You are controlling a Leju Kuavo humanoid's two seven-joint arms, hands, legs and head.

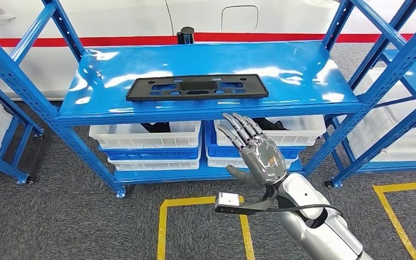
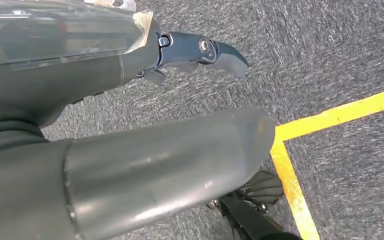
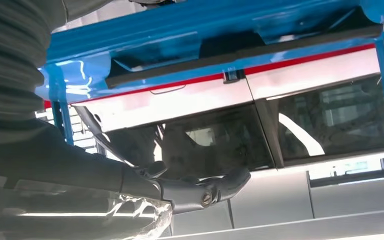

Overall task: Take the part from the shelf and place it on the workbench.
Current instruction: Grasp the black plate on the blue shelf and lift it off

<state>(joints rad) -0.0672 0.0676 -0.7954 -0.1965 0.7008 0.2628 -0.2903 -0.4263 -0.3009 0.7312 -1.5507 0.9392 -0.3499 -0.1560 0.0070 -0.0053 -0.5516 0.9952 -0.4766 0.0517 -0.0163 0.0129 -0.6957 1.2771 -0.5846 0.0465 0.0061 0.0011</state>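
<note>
Right hand [image 1: 254,154] raised in front of the shelf, fingers spread wide, palm empty, fingertips above the level of the blue shelf board [image 1: 314,81], just in front of its lip. Not touching anything.

Left hand [image 2: 145,165] hangs low over grey carpet beside a yellow floor line [image 2: 330,112]; nothing visible in it, but whether its fingers are spread or curled I cannot tell.

The part [image 1: 197,87], a long flat black plate with cut-outs, lies flat on the shelf board, long side parallel to the front edge, up and left of the right hand. White bins [image 1: 146,135] sit on the tier below.

Step in hand (judgement): reach toward the part, grasp not begun. To do it well, keep the hand clear above the lip when moving in. A thin plate offers little to grip from above, so take it by the near long edge. A grip near mid-length should limit tipping.
</note>
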